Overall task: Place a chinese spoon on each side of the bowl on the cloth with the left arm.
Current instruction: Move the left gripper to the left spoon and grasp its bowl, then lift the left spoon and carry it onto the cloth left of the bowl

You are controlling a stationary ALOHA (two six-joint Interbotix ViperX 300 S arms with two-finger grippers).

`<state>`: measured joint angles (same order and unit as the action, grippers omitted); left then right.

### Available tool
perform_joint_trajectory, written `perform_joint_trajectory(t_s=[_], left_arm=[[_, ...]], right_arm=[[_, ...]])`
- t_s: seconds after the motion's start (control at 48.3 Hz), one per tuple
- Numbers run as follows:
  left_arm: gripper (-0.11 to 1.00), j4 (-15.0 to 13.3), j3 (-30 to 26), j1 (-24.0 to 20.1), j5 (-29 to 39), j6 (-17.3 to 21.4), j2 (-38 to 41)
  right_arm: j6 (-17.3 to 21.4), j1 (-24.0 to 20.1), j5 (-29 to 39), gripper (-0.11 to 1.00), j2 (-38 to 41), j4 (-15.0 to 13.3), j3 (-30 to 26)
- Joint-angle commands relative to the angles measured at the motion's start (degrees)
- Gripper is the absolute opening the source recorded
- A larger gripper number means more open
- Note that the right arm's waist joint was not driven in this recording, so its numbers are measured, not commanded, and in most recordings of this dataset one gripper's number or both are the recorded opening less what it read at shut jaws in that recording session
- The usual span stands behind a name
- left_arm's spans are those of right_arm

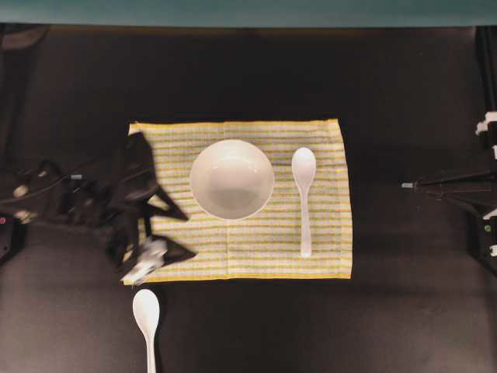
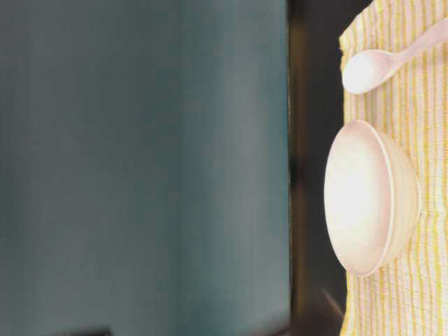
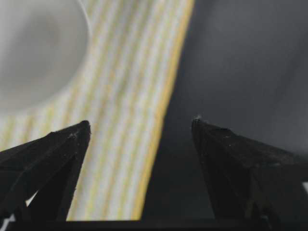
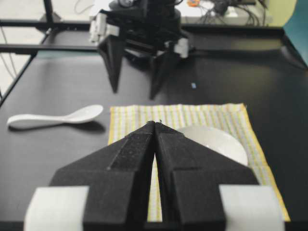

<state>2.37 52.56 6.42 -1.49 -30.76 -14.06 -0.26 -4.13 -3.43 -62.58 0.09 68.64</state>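
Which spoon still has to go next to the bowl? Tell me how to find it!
Find the striped yellow cloth with the white bowl on it. Look off the cloth's near left corner, onto the bare black table: a white spoon lies there by itself. The other spoon already rests on the cloth, right of the bowl.

White glossy bowl [image 1: 231, 179] upright on the cloth [image 1: 256, 249], slightly toward the far edge, empty. Cloth flat on the dark table, yellow, white and grey stripes, yellow edging, fold crease across the middle. One white spoon [image 1: 304, 194] on the cloth just right of the bowl, apart from it, scoop toward the far side. Second spoon [image 1: 146, 318] off the cloth, near its front left corner, scoop toward the cloth.
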Motion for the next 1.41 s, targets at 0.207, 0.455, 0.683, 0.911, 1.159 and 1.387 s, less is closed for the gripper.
perform_joint_trajectory(t_s=[0.207,0.455,0.683,0.911,1.159,1.387], left_arm=[[0.81,0.18,5.01,9.76,-1.14,-0.35,1.32],[0.81,0.18,4.57,11.95,-2.72,-0.35,8.61],[0.81,0.18,4.48,11.95,-3.25,-0.79,10.55],[0.75,0.18,4.75,12.04,-3.16,-2.02,10.46],[0.29,0.18,4.31,10.99,-1.58,-0.88,8.09],[0.07,0.18,1.05,8.7,6.77,3.87,1.58]], right_arm=[[-0.26,0.0,-0.53,0.0,0.62,0.18,-0.35],[0.44,0.0,-0.62,0.0,0.62,0.18,-0.09],[0.53,0.0,-0.53,0.0,0.53,0.18,0.0],[0.53,0.0,-0.35,0.0,0.44,0.18,0.18],[0.53,0.0,-0.35,0.0,0.44,0.18,0.26],[0.62,0.0,-0.44,0.0,0.44,0.44,0.79]])
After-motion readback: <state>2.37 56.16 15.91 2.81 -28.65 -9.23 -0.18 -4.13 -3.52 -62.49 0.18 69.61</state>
